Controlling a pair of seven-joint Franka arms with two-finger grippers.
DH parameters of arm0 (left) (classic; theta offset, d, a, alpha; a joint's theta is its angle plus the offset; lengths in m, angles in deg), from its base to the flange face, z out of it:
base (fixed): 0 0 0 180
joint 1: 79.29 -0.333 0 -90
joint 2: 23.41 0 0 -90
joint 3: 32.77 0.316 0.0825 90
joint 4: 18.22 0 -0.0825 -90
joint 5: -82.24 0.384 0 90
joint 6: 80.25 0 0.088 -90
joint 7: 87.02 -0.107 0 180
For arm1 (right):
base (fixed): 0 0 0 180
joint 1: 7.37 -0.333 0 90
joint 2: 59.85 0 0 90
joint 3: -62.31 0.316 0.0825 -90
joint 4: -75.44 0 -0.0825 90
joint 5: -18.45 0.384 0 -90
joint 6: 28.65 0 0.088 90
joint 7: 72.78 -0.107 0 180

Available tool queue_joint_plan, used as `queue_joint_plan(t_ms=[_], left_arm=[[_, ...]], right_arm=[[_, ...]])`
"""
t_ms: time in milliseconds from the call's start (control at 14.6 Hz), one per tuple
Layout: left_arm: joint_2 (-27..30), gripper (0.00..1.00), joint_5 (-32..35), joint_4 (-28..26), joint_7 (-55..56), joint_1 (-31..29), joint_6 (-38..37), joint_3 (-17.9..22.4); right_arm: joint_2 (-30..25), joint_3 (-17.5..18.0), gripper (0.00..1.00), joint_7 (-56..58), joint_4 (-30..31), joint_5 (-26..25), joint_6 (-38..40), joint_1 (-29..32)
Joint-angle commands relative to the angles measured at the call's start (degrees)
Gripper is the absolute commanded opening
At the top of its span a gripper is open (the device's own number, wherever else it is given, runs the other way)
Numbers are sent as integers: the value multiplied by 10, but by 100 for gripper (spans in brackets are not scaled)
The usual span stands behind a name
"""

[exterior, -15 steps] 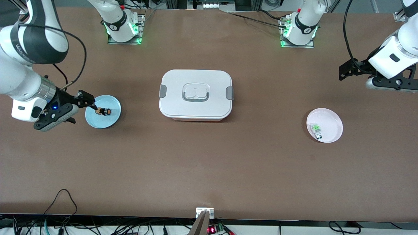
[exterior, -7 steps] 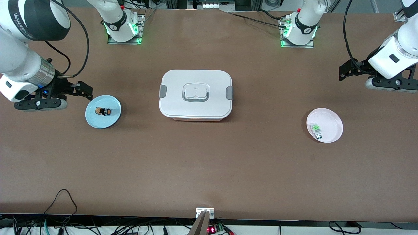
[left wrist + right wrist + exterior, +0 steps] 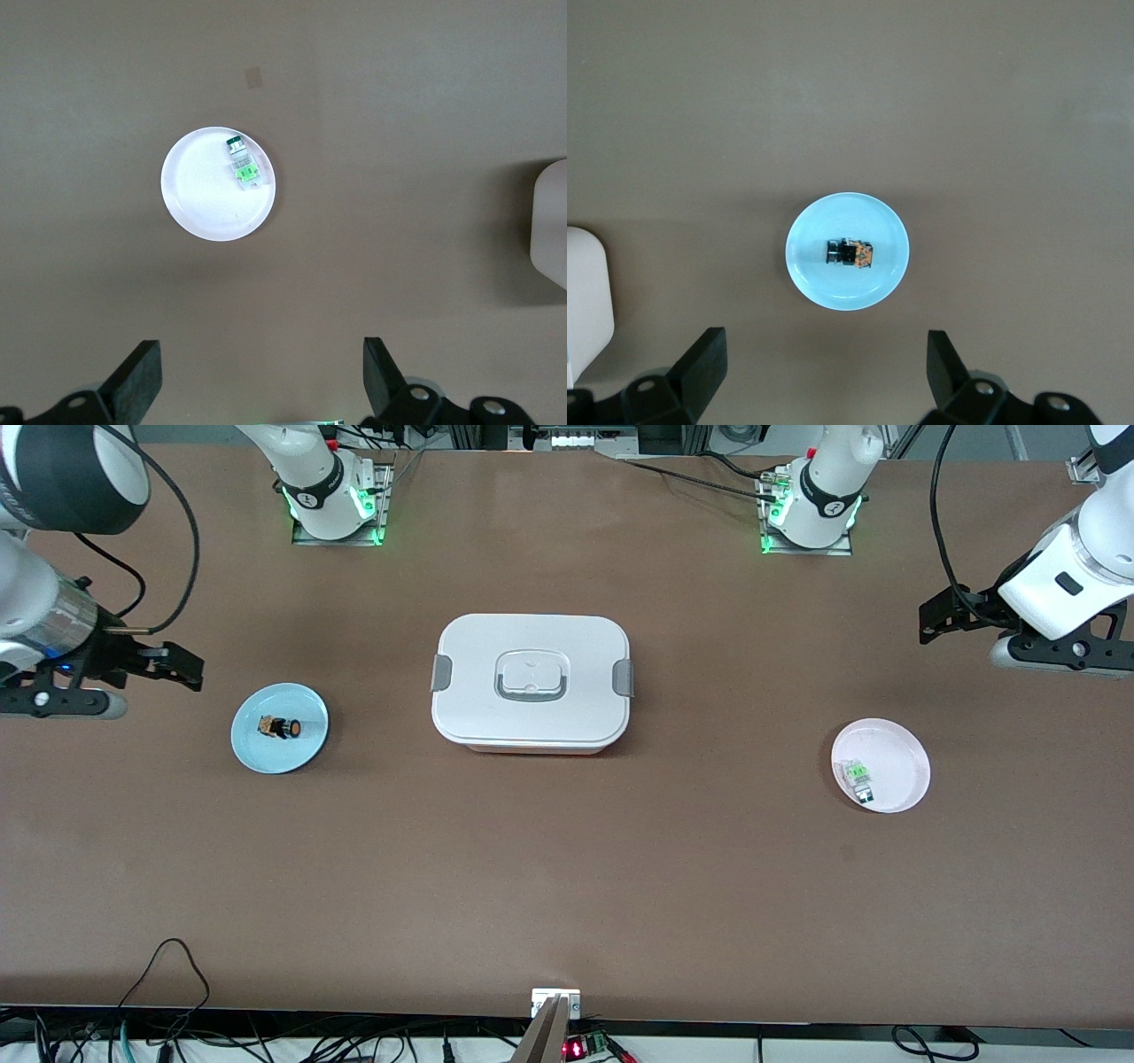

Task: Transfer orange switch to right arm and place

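Observation:
The orange switch (image 3: 279,727) lies on its side on a small blue plate (image 3: 266,755) toward the right arm's end of the table. Nothing grips it. The right wrist view also shows the orange switch (image 3: 850,253) on the blue plate (image 3: 849,290). The right arm (image 3: 40,615) holds my right gripper (image 3: 182,669) up over bare table beside that plate. It is open and empty, and shows in its own view as the right gripper (image 3: 824,354). My left gripper (image 3: 939,615) waits open over the table's other end, also seen from its wrist as the left gripper (image 3: 261,363).
A white lidded box (image 3: 532,682) stands mid-table. A pale pink plate (image 3: 899,748) toward the left arm's end holds a clear-and-green part (image 3: 858,775); the left wrist view shows that plate (image 3: 208,212) too. Cables hang along the table edge nearest the front camera.
My right gripper has drawn back from the blue plate toward its end of the table, leaving the switch lying on the plate. The left arm has not moved.

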State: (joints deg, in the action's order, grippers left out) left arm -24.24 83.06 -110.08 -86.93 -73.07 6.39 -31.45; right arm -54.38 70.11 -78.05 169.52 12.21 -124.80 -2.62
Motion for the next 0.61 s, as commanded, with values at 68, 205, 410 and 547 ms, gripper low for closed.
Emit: queue_joint_plan(t_ms=[68,205,410,547], left_arm=[[-9,100,-8,21,3,2,-15,1],[-9,100,-6,22,2,2,-15,0],[-8,100,-4,21,2,2,-16,-1],[-9,100,-4,22,1,2,-16,1]], right_arm=[[9,-32,100,-15,-14,-5,21,6],[9,-52,100,-8,-3,0,11,8],[6,-80,100,44,7,35,-9,8],[0,-79,100,55,10,37,-4,5]])
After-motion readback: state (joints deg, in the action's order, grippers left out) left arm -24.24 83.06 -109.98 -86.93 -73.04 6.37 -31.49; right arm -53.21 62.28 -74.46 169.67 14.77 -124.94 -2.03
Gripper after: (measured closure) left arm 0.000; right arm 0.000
